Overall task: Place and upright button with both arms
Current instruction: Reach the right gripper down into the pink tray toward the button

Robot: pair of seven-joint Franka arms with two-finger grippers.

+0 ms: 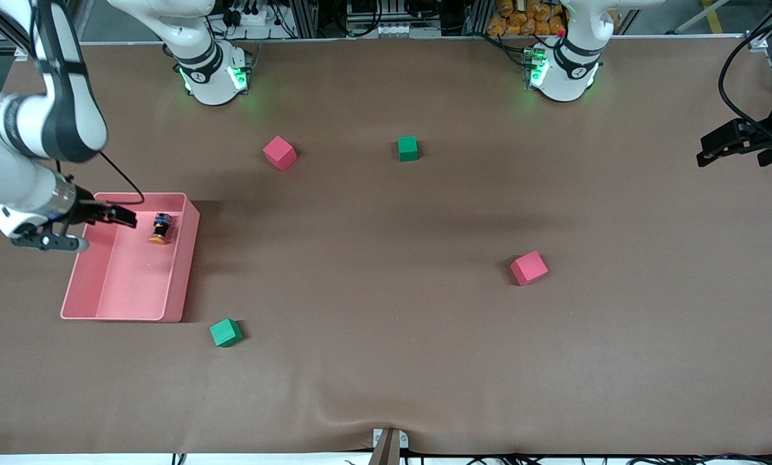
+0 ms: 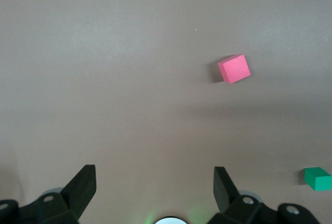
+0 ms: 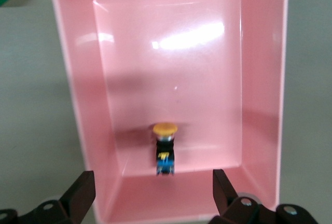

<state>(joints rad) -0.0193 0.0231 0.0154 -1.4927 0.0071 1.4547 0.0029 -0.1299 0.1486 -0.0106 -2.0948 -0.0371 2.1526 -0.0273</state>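
A: Right gripper [image 1: 122,215]?
B: Hangs over the pink tray [image 1: 101,303], above the part of it farthest from the front camera, toward the right arm's end of the table. Fingers [image 3: 80,195] spread wide, nothing between them.

A: And the button [image 1: 161,228]?
B: Lies on its side on the tray floor, close to the tray wall that faces the table's middle. Orange cap toward the front camera, black-and-blue body toward the robot bases. In the right wrist view, button [image 3: 165,151] sits between the two open fingertips of the gripper [image 3: 150,193] but below them, untouched, with the tray's rim [image 3: 67,79] all round.

A: Left gripper [image 1: 731,148]?
B: Up in the air over the table edge at the left arm's end, waiting. Fingers [image 2: 83,187] parted wide in the left wrist view, gripper [image 2: 154,190] holding nothing, only bare brown table [image 2: 129,79] beneath.

A: Anything else near?
B: Four foam cubes on the table [image 1: 386,323]. Green cube [image 1: 225,332] just off the tray corner nearest the front camera. Pink cube [image 1: 280,153] and another green cube [image 1: 407,148] closer to the robot bases, well apart from each other. A second pink cube [image 1: 528,268] toward the left arm's end. Left wrist view also catches a pink cube [image 2: 234,69] and, at the frame edge, a green cube [image 2: 317,178].
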